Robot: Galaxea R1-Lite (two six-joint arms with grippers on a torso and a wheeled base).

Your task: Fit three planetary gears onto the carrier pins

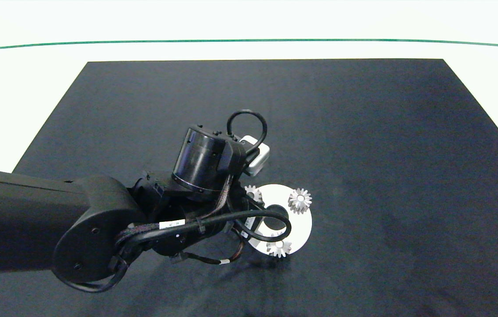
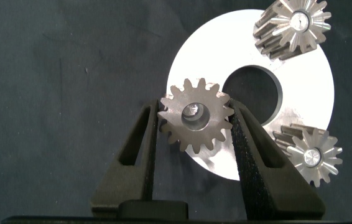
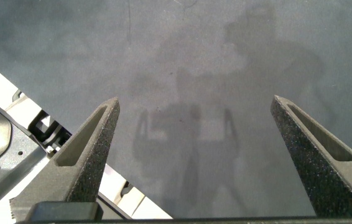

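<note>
1. Dark matting [image 1: 363,154] covered the white table, with a green line running across the pale surface beyond its far edge.
2. Over the mat, the left gripper [image 2: 196,118] hung above the white carrier disc [image 2: 300,74], its arm entering from the left side of the head view and hiding much of the disc's near-left part.
3. Between its two grey fingers [image 2: 140,140] sat one planetary gear [image 2: 195,119], toothed rim touching both pads, so the claw was pinching that gear at the disc's edge.
4. Through this gear's centre hole a pale peg tip showed, though whether the gear was fully seated on the pin cannot be told.
5. Beyond the fingertips, on the far side of the disc's large centre hole, a second gear [image 2: 293,28] sat on the disc.
6. Just beside the outer face of one finger, a third gear [image 2: 310,155] sat on the disc's rim.
7. Well apart, the right gripper [image 3: 194,124] hovered over bare mat near the table edge, its fingers spread wide and holding nothing.
</note>
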